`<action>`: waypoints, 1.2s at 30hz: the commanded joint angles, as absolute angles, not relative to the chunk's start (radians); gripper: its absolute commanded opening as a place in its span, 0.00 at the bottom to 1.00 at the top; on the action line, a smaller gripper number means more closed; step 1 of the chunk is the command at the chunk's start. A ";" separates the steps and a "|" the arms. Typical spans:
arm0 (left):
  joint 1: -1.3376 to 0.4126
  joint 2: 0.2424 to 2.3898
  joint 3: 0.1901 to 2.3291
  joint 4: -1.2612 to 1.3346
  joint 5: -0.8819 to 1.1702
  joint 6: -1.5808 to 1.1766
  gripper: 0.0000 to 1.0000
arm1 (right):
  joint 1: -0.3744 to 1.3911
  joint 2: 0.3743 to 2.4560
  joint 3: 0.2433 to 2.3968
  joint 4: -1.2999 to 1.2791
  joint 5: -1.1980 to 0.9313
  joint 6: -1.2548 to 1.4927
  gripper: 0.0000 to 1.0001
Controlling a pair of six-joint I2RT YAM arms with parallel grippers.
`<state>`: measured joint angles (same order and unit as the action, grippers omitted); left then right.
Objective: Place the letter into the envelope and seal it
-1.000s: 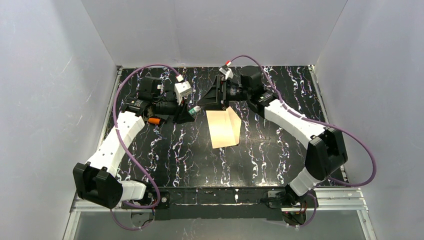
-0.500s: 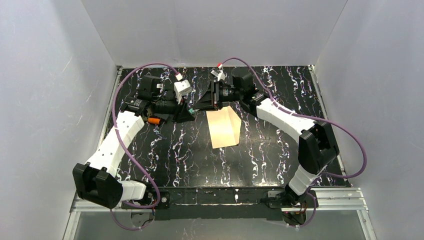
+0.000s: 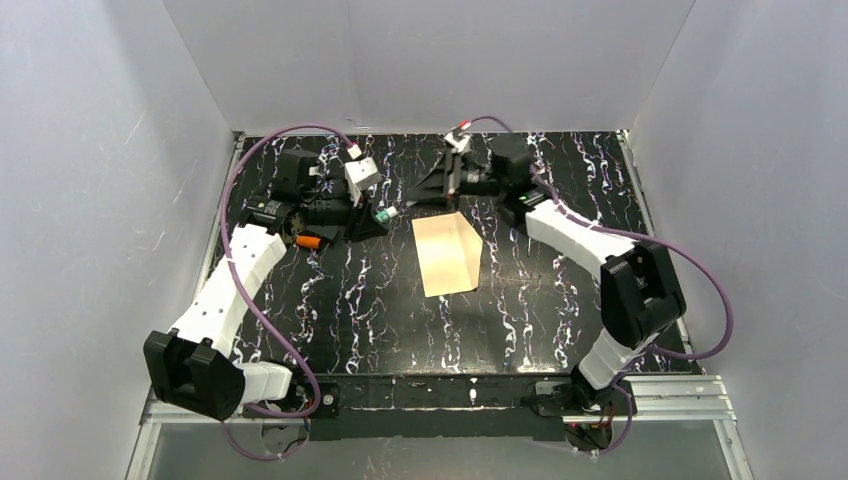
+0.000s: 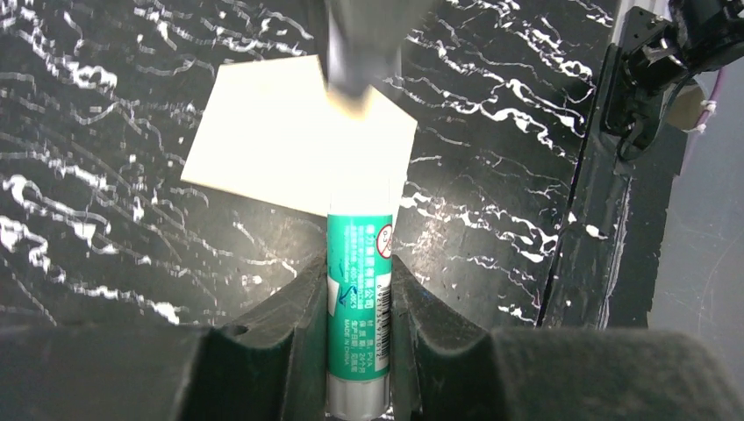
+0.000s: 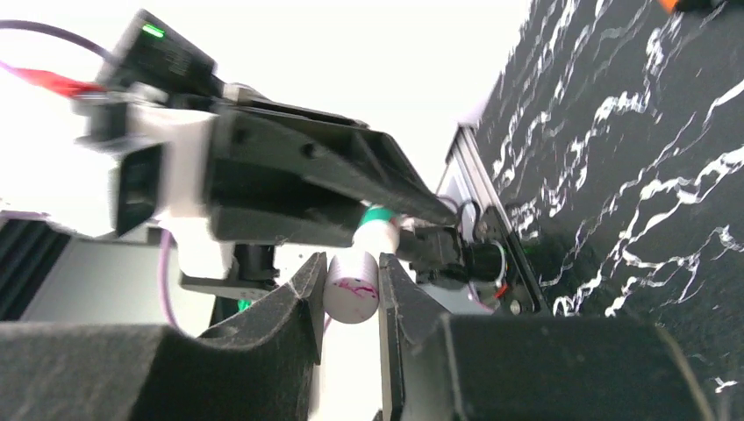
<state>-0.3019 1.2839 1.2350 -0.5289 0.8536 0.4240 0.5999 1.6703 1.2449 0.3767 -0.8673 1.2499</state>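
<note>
Uncapping calls for a straight pull along the stick's axis. The right gripper (image 5: 351, 261) pinches the white cap (image 5: 351, 288) between its fingers, and the left gripper (image 4: 358, 263) clamps the green glue stick (image 4: 360, 307) around its barrel, so neither should twist or the stick may slip. The cap is off the stick. Both arms reach far forward with wrists turned inward, fingers pointing at each other, tip near tip above the black table (image 3: 330, 300). The envelope (image 3: 447, 255) lies flat just beyond the left fingers and beneath the right gripper's near side. No separate white letter shows; probably it sits inside.
</note>
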 commanded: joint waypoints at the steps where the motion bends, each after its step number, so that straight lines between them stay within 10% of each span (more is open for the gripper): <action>1: -0.252 1.256 1.204 -0.607 0.828 0.451 0.00 | 0.437 1.581 1.228 0.766 -0.929 1.533 0.01; 6: -0.250 1.272 1.222 -0.606 0.827 0.446 0.00 | 0.405 1.576 1.245 0.630 -0.934 1.475 0.01; 13: -0.250 1.283 1.262 -0.586 0.855 0.400 0.00 | 0.390 1.643 1.555 -0.764 -0.257 0.421 0.01; 20: -0.250 1.243 1.233 -0.527 0.887 0.347 0.00 | 0.390 1.583 1.289 -0.802 0.189 0.390 0.01; 36: -0.249 1.220 1.187 -0.471 0.895 0.311 0.00 | 0.400 1.496 0.846 -0.432 0.283 0.467 0.13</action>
<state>-0.2508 1.2598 1.2030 -0.4850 0.8696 0.3199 0.3950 1.5352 0.9085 -0.5667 0.2443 0.4412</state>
